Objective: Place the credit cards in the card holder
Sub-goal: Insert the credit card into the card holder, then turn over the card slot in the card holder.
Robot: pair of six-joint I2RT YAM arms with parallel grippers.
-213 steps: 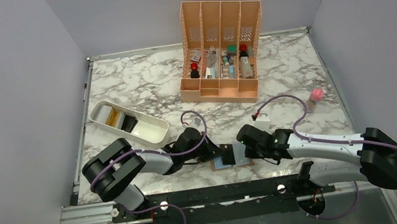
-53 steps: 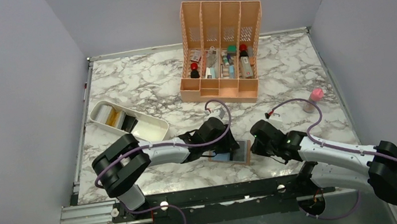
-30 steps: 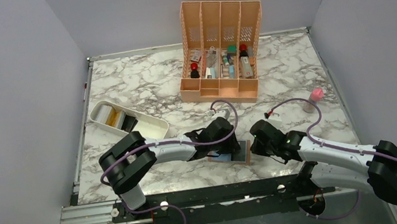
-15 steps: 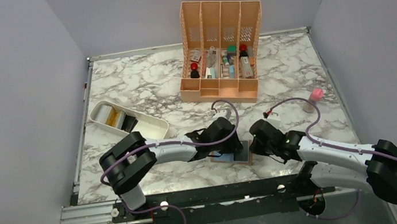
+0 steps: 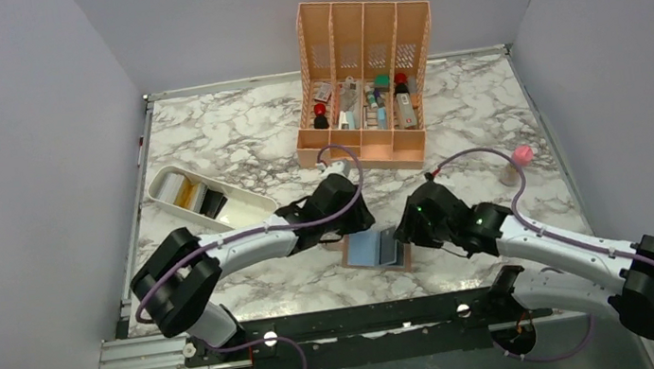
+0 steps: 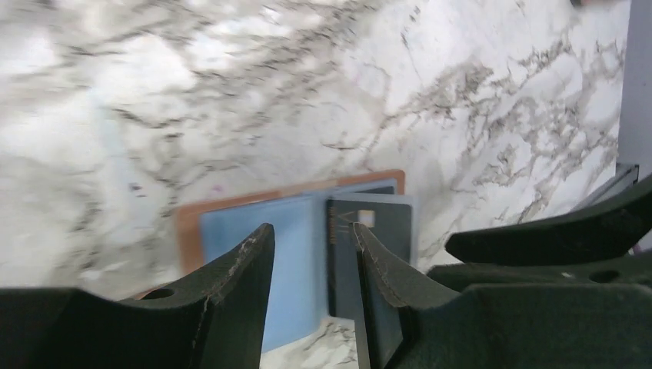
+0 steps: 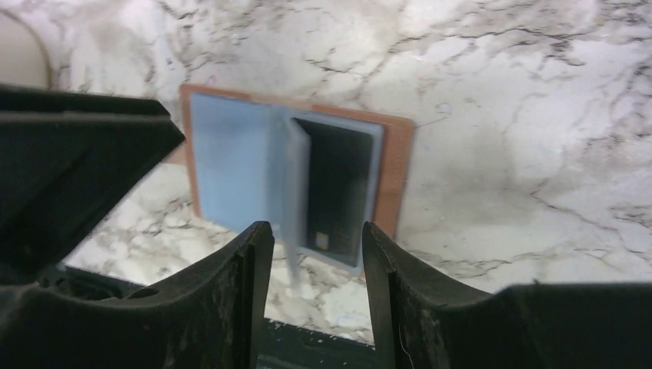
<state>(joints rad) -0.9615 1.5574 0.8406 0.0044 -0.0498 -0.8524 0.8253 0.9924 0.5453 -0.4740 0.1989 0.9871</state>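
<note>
The card holder (image 5: 362,248) lies open near the table's front edge, with a brown rim (image 7: 397,165) and a light blue inside (image 6: 288,234). A dark credit card (image 7: 338,184) with a chip sits in its right half, and a blue inner flap (image 7: 291,173) stands partly raised beside it. My left gripper (image 6: 311,257) hovers open just behind and left of the holder, with nothing between its fingers. My right gripper (image 7: 315,250) hovers open at the holder's right side, also holding nothing. In the top view the left gripper (image 5: 340,226) and right gripper (image 5: 404,234) flank the holder.
A white oblong tray (image 5: 247,222) with gold, silver and black flat things stands at the left. A tall peach organizer (image 5: 371,145) with small items is at the back. A pink-capped bottle (image 5: 518,159) stands at the right. The black front rail (image 5: 369,317) runs just below the holder.
Both grippers have drawn back and up from the card holder. The right gripper has opened. The holder now lies uncovered, its blue inside and the dark card showing.
</note>
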